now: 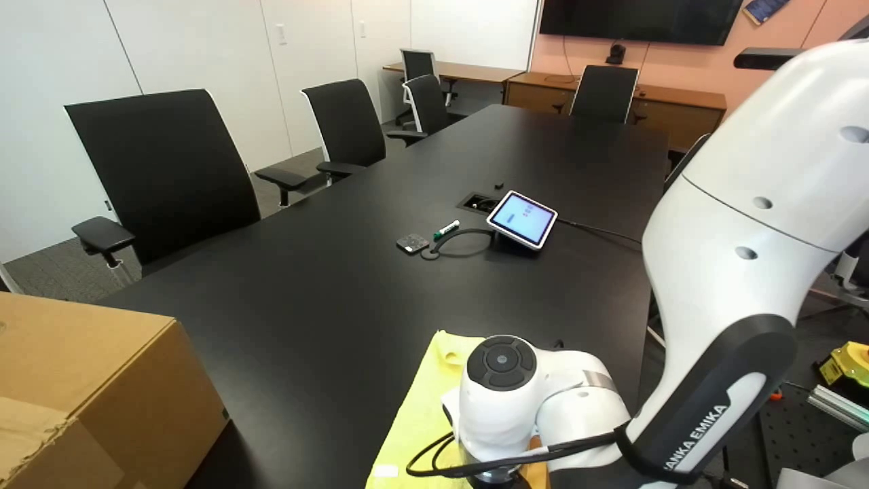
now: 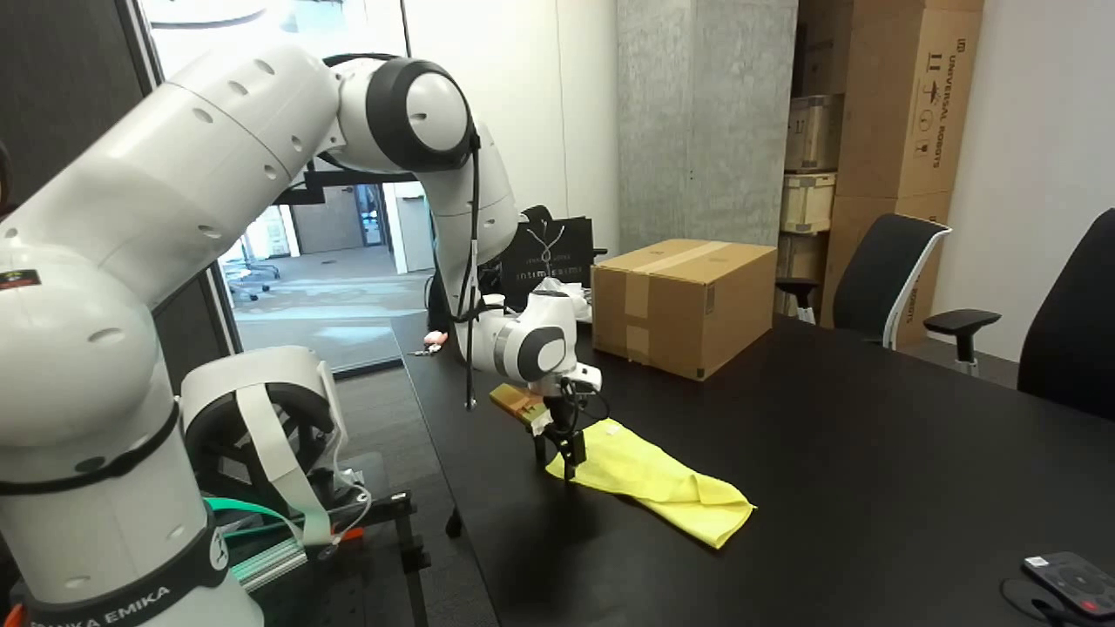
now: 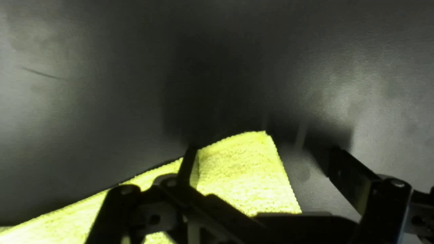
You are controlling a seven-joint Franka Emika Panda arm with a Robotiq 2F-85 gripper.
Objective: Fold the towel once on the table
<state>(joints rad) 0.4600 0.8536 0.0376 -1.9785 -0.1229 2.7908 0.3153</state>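
Observation:
The yellow towel lies elongated on the black table, with layered, rumpled cloth at its end away from the gripper. In an exterior view the towel is partly hidden behind the arm. My gripper points down at the towel's end. In the wrist view the open gripper has a corner of the towel between its fingers. The left finger is over the cloth; the right finger is beside it over bare table. Whether the fingertips touch the table cannot be told.
A cardboard box stands on the table beyond the towel. A small brown item lies behind the gripper. A tablet, marker and dark square object lie farther along. A black device sits near the corner.

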